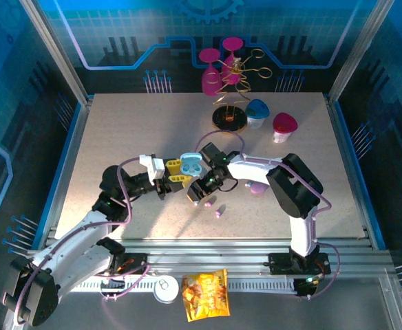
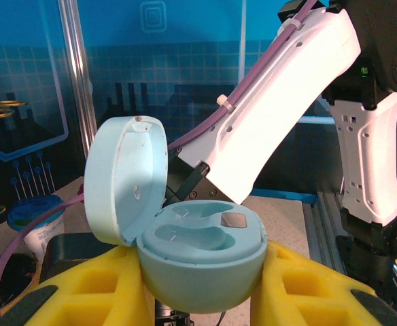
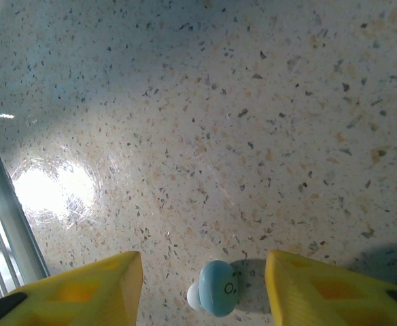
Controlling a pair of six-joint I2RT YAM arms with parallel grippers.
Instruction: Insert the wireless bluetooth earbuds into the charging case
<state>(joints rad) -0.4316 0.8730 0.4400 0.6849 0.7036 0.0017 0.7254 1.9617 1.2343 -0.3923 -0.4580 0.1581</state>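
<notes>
Right gripper (image 3: pixel 203 278): jaws apart, one yellow finger (image 3: pixel 83 288) on each side of the target, aimed down at the table (image 3: pixel 205 136).
Blue earbud (image 3: pixel 219 290): lies loose on the table in the gap between the fingers, roughly centred, a touch closer to the right-hand finger in the wrist view.
Bud axis: rounded head faces the camera and a paler nub pokes toward the left-hand finger, so I judge the long axis runs roughly across the gap. Not certain at this size.
Height: cannot tell whether the fingertips are at bud level or above it.
Nearer arm: right. It straddles the bud, and the other arm is busy.
Left gripper (image 2: pixel 200 299): clamped on the charging case (image 2: pixel 198 261), lid (image 2: pixel 124 180) hinged open, wells facing up and looking empty.
Case vs bud: in the top view the case (image 1: pixel 189 165) sits just beyond and left of the right gripper (image 1: pixel 202 191). The case is held well above the bud, so the carry is a long lift.
Lilac bud (image 1: pixel 208 204): on the table just on the near side of the right gripper, outside its gap.
Next move (judgement): drop straight down, then close. A small round bud may roll or squirt out if the pinch lands off-centre.
</notes>
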